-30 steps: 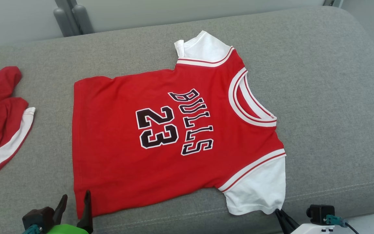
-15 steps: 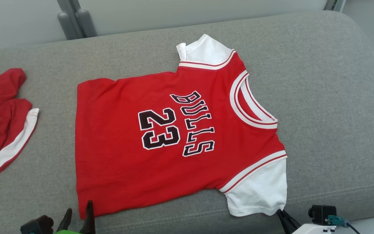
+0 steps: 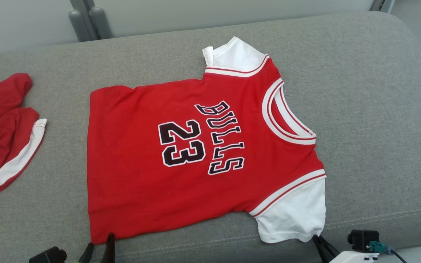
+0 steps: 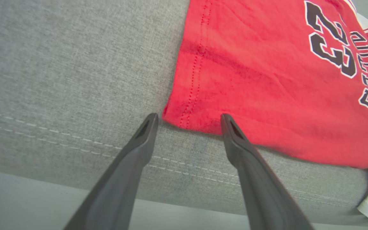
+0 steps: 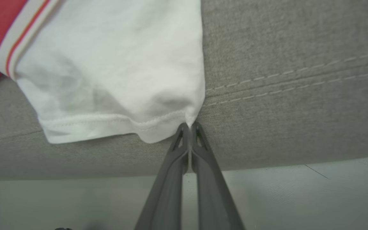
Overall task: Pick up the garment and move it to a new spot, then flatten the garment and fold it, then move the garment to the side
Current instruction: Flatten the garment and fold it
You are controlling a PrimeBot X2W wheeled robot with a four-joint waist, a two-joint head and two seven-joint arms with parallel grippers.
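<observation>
The right hand (image 5: 188, 127) is closed on the near sleeve corner of the white-sleeved red basketball jersey (image 3: 130, 182). The left hand (image 4: 189, 117) is held wide, its fingers set either side of the near left hem corner. The jersey is spread flat on the grey fabric cushion (image 3: 371, 109), with bare room right and far. A crumpled red-and-white garment (image 3: 2, 128) is seen left.

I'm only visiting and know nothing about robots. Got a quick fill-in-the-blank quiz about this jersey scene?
The red jersey shows the number ____.
The right gripper is shut on a sleeve coloured ____.
The left gripper is ____, not shut, at the jersey's hem corner.
Missing words: 23; white; open.
</observation>
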